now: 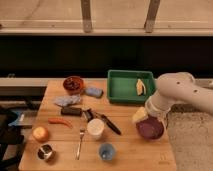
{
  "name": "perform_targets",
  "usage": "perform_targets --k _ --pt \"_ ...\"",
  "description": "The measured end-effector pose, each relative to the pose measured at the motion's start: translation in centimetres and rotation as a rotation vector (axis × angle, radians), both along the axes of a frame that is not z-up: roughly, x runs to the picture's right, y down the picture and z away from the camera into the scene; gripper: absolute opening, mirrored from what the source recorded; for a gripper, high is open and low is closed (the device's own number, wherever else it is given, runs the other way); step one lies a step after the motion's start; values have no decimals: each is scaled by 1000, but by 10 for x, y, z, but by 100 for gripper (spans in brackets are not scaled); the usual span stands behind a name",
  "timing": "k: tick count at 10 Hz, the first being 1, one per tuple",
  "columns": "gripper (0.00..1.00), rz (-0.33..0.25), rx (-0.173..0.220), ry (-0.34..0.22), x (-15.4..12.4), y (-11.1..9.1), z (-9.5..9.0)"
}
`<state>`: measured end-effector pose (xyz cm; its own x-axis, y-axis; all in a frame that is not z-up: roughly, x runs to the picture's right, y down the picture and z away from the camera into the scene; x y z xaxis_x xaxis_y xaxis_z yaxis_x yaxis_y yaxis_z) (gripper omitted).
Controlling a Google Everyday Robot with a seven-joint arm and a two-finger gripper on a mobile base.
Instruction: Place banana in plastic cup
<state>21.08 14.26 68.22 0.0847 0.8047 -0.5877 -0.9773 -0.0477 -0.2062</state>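
Aiming my gripper (148, 125), fingers spread and empty at the wooden worktop's (131, 156) right edge, I should pinch the short pale-yellow banana (140, 86) in the green rectangular tray (120, 88) crosswise at mid-length, then carry it to the small light-blue plastic cup (106, 151).

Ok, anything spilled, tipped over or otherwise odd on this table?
Nothing stands out. The white cup, metal cup and plastic cup stand upright, and the banana lies in the green tray. The gripper hangs over the purple bowl near the table's right edge, away from the banana.
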Motion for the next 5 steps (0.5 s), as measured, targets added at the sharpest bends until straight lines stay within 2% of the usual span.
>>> perform_targets --k 1,2,4,5 --pt "80 7 36 -3 1 -10 1" --pt "80 -3 91 -16 -1 -30 5" --pt "80 -49 186 -49 -20 -75 22" --pt "80 -73 215 -61 -30 -88 29"
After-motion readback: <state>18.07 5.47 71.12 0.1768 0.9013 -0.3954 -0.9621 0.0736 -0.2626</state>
